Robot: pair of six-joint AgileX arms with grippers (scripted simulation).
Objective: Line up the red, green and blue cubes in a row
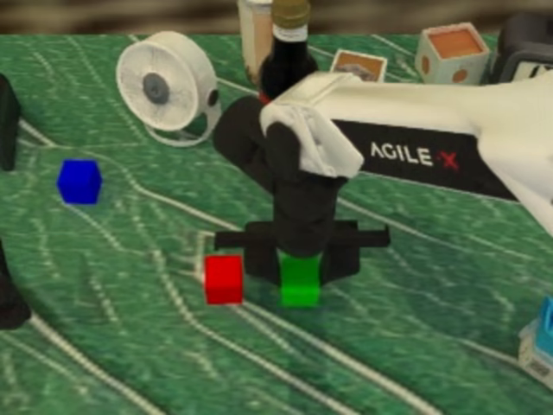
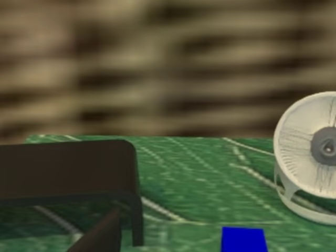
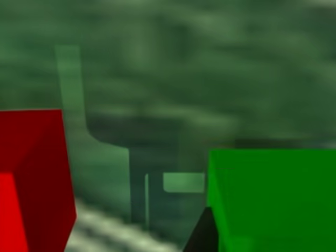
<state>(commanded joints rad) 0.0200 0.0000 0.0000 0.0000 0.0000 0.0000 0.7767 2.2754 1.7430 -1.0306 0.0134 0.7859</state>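
The green cube (image 1: 300,283) sits on the green cloth near the middle of the table, with my right gripper (image 1: 301,266) down over it. The dark fingers lie flush against both its sides, shut on it. In the right wrist view one fingertip (image 3: 202,233) touches the green cube (image 3: 273,199). The red cube (image 1: 224,278) stands one cube-width to its left, level with it, and shows in the right wrist view (image 3: 31,178). The blue cube (image 1: 79,181) lies alone far left and farther back; the left wrist view shows its top (image 2: 242,239). My left arm (image 1: 7,298) is parked at the left edge.
A white fan (image 1: 168,82) stands at the back left, also seen from the left wrist (image 2: 310,157). A dark bottle (image 1: 288,52) and a white box with an orange top (image 1: 454,52) stand along the back. A pale-blue-and-white carton (image 1: 540,341) is at the right edge.
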